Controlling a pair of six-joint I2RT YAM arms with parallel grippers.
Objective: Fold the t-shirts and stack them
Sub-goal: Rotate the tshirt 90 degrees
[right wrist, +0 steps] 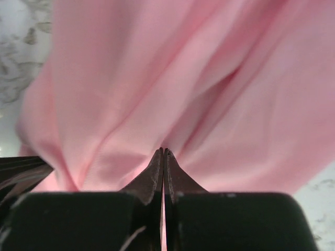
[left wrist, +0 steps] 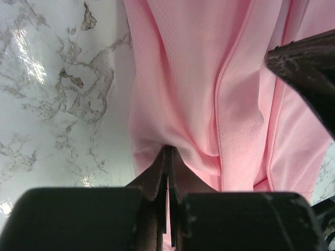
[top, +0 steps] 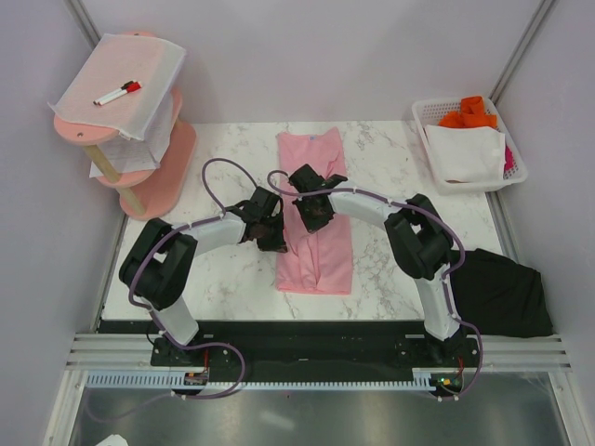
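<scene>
A light pink t-shirt (top: 316, 246) lies lengthwise in the middle of the marble table, folded into a narrow strip. My left gripper (top: 272, 232) sits at its left edge, shut and empty against the pink cloth (left wrist: 172, 104). My right gripper (top: 314, 216) hovers over the strip's middle, shut and empty. The cloth lies in ridges. A black t-shirt (top: 497, 290) lies crumpled at the table's right front edge, beside the right arm's base.
A pink tiered shelf (top: 139, 139) at the back left carries a white mesh sheet (top: 116, 88) and a red marker (top: 118, 93). A white basket (top: 469, 144) with white and orange cloth stands at the back right.
</scene>
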